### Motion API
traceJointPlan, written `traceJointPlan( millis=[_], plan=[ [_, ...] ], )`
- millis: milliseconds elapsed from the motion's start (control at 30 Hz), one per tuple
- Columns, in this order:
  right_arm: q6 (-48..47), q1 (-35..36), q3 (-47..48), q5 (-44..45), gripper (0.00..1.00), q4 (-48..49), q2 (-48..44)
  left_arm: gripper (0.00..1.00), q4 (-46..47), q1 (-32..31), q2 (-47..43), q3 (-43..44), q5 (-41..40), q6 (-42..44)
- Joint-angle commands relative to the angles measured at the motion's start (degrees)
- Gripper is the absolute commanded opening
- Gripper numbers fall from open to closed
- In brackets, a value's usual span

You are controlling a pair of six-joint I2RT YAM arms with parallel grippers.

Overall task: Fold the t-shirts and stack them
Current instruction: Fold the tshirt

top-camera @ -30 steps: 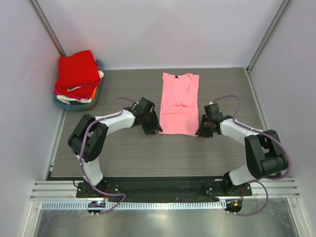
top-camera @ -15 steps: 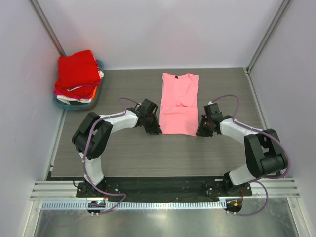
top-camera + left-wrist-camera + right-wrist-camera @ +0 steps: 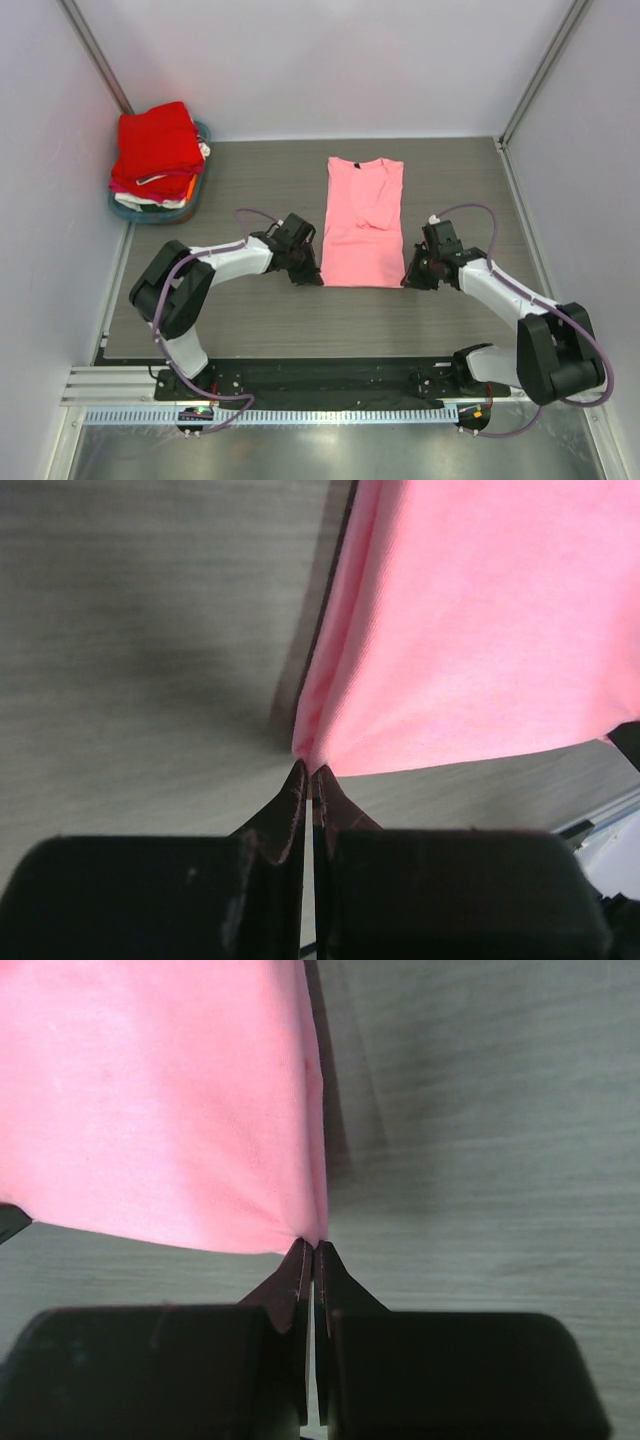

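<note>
The pink t-shirt (image 3: 363, 222) is seen in a plain light pink against the table (image 3: 250, 320), which is grained in grey-brown streaks. The stack of t-shirts (image 3: 155, 145) is topped in bright red, with magenta, orange and white edges shown beneath, over a teal tray (image 3: 128, 212).

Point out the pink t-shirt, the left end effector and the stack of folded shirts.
pink t-shirt (image 3: 362, 225): top external view, middle of the cloth.
left end effector (image 3: 308, 772): left wrist view, between its fingertips.
stack of folded shirts (image 3: 155, 140): top external view, red top shirt.
</note>
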Motion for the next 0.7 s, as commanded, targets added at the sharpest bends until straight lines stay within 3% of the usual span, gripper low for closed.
traceJointPlan(
  millis=[0, 233, 667],
  plan=[
    [1.0, -0.1, -2.7, -1.5, 0.01, -4.2, -5.5, 0.0, -0.3, -1.0, -5.1, -2.1, 0.1, -0.9],
    [3.9, 0.3, -3.8, -5.6, 0.01, -7.7, -13.8, 0.0, -1.9, -5.0, -11.6, -4.9, 0.1, -3.0],
    [3.5, 0.3, 6.4, -3.3, 0.01, -17.9, -21.1, 0.0, -8.5, -6.1, -23.0, -2.5, 0.6, -3.6]
  ],
)
